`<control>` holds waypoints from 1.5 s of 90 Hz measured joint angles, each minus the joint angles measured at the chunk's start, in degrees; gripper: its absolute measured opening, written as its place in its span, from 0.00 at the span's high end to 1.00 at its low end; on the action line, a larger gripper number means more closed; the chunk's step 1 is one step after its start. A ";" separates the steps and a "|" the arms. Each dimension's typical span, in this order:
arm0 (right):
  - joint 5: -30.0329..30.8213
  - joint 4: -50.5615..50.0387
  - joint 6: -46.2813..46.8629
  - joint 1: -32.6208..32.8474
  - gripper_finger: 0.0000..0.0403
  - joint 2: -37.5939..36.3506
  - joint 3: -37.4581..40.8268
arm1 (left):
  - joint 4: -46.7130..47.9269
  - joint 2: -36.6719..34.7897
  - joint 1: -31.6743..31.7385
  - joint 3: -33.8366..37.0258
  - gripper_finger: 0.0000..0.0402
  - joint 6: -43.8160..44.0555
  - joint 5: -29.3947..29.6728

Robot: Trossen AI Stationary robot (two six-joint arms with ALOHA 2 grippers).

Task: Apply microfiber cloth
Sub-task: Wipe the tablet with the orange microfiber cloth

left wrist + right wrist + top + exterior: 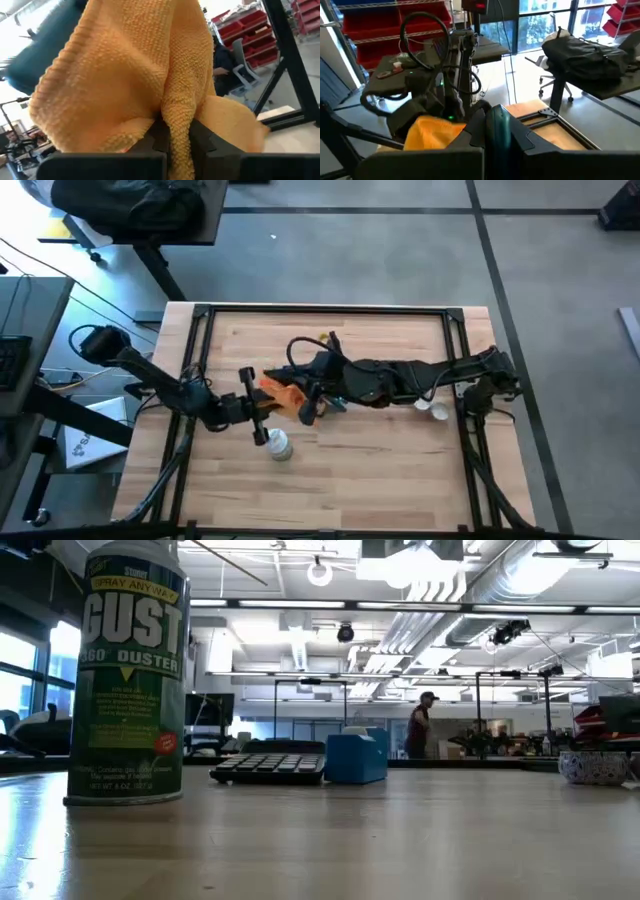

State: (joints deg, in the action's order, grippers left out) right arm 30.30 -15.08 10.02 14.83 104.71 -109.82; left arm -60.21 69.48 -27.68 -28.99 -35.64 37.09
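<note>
the left gripper (pixel 179 142) pinches the orange microfiber cloth (pixel 281 392) above mid-table, just beside the right gripper (pixel 312 402), whose fingers clamp a thin dark object (pixel 496 126). for a good wipe i'd keep the object steady and drag the cloth gently across it. a duster can (pixel 127 670) stands on the pale wooden table (pixel 380 470); desks and red bins fill the room behind.
</note>
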 joint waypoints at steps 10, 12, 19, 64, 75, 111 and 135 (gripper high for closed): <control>-0.48 -0.91 0.00 0.00 1.00 0.00 0.00 | -4.83 -0.09 -0.23 0.02 0.99 -5.41 0.73; -0.67 -0.94 0.00 0.00 1.00 0.00 0.00 | -6.12 -0.40 -0.27 0.02 0.99 -6.95 0.94; -0.92 -0.96 0.03 0.00 1.00 0.00 0.00 | -9.90 -2.20 -0.28 0.02 0.99 -11.40 1.17; -3.02 2.34 0.26 -1.86 1.00 2.69 0.02 | -11.02 1.44 6.17 -0.37 0.99 -4.04 -10.50; -3.24 3.81 -0.05 -2.12 1.00 2.80 0.07 | -10.77 4.31 6.92 -0.31 0.99 -3.27 -11.48; -4.26 12.27 -5.57 -2.10 1.00 2.71 0.07 | -16.92 12.85 7.41 -0.59 0.99 2.36 -13.41; -2.71 8.27 -3.79 -1.34 1.00 2.67 0.00 | -17.04 7.35 4.00 -1.16 0.99 -6.04 -2.28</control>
State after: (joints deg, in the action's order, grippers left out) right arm 27.60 -6.81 6.23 13.49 107.37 -109.82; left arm -77.25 76.84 -23.68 -30.15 -41.68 34.81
